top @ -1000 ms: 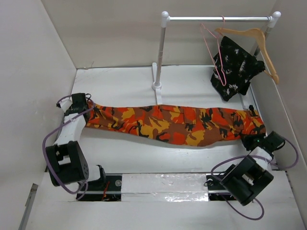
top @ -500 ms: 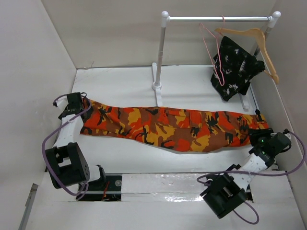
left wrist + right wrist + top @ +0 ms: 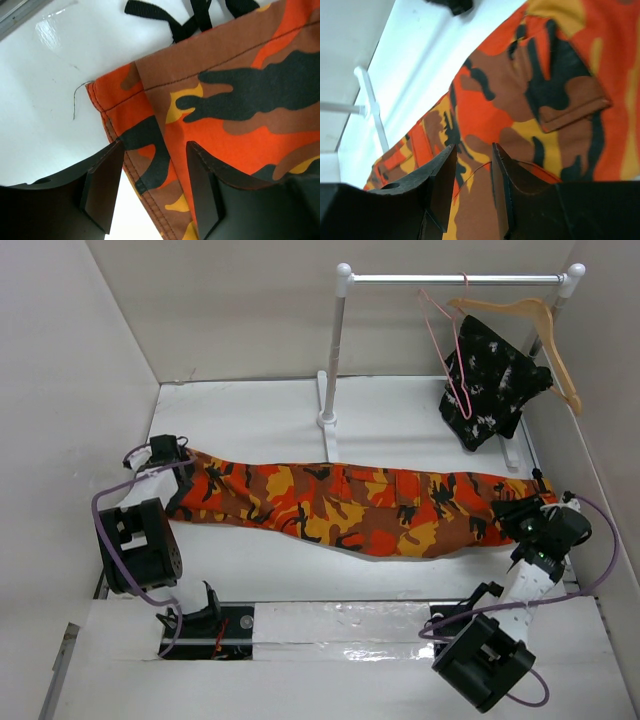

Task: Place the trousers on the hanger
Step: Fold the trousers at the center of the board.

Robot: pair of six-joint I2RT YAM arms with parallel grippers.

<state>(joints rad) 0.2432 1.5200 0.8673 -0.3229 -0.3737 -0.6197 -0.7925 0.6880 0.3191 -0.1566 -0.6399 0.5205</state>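
Note:
The orange, red, yellow and black camouflage trousers (image 3: 350,502) lie flat and stretched across the table from left to right. My left gripper (image 3: 176,468) is at their left end; in the left wrist view it (image 3: 152,187) is open, with the hemmed edge of the trousers (image 3: 240,75) between the jaws but unclamped. My right gripper (image 3: 516,515) is over the right end; in the right wrist view it (image 3: 472,182) is open just above the cloth (image 3: 520,100). The pink wire hanger (image 3: 445,350) hangs on the rail at the back right.
A white rail stand (image 3: 335,350) rises behind the trousers' middle. A wooden hanger (image 3: 525,315) with a black speckled garment (image 3: 490,380) hangs beside the pink one. White walls close in the left and right sides. Black straps (image 3: 200,10) lie at the trousers' left end.
The trousers slid a little toward the front and right a second ago and now lie still. My right gripper has moved up and left onto their right end. The left arm's elbow has shifted back.

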